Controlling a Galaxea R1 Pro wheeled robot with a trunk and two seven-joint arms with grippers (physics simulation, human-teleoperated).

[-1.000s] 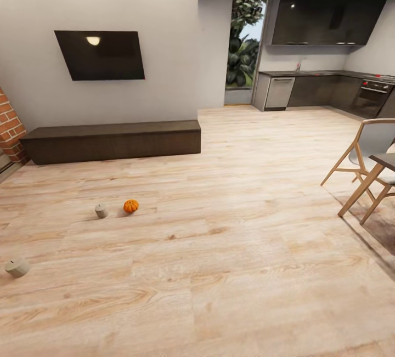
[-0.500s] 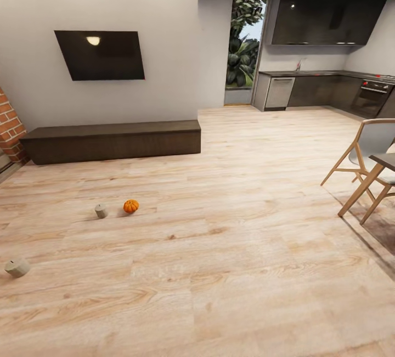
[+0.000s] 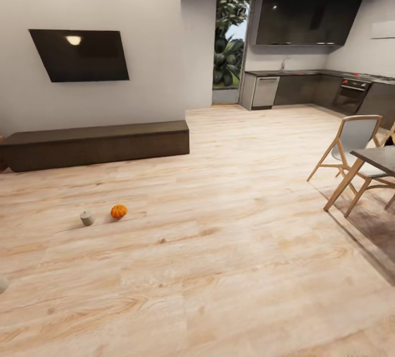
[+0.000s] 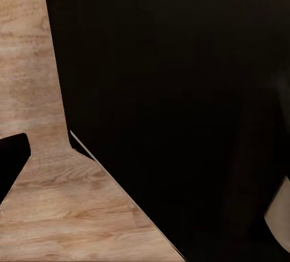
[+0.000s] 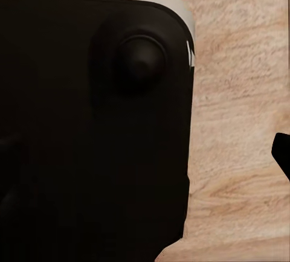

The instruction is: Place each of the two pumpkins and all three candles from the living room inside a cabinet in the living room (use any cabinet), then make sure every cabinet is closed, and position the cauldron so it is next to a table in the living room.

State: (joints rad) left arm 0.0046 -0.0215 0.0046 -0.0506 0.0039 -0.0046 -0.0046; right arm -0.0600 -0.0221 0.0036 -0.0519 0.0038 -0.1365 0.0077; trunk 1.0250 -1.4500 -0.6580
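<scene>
Cabinet closed, pumpkin [image 3: 118,211] beside candle [image 3: 86,217] on floor [image 3: 230,247]; end effector states untellable.

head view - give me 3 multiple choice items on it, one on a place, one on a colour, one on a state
1. Where is the pumpkin?
A. on the cabinet
B. on the floor beside a candle
C. on a chair

2. What colour is the cabinet?
A. dark brown
B. white
C. blue

3. How do the cabinet's fronts stand?
A. one pulled out
B. all shut
C. all pulled out

Answers: 1 B, it sits on the wood floor right beside the candle. 2 A, its top and front are dark brown. 3 B, its front is flush, with nothing pulled out.
</scene>
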